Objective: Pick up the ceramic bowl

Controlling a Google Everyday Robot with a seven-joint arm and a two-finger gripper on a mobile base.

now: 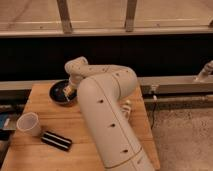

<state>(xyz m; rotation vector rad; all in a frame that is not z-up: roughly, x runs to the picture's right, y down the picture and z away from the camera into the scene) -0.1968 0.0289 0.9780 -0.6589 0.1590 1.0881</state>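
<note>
The ceramic bowl [59, 92] is a round, shallow, dark bowl with pale streaks inside. It sits at the back left of the wooden table [80, 127]. My white arm reaches over the table from the lower right. My gripper [69, 90] is down at the bowl's right side, over its rim. The wrist hides the bowl's right edge.
A white cylindrical cup [28, 124] stands at the table's left front. A flat black object [56, 140] lies right of the cup. A small pale item [126, 107] lies beside my arm on the right. A dark wall and a rail run behind the table.
</note>
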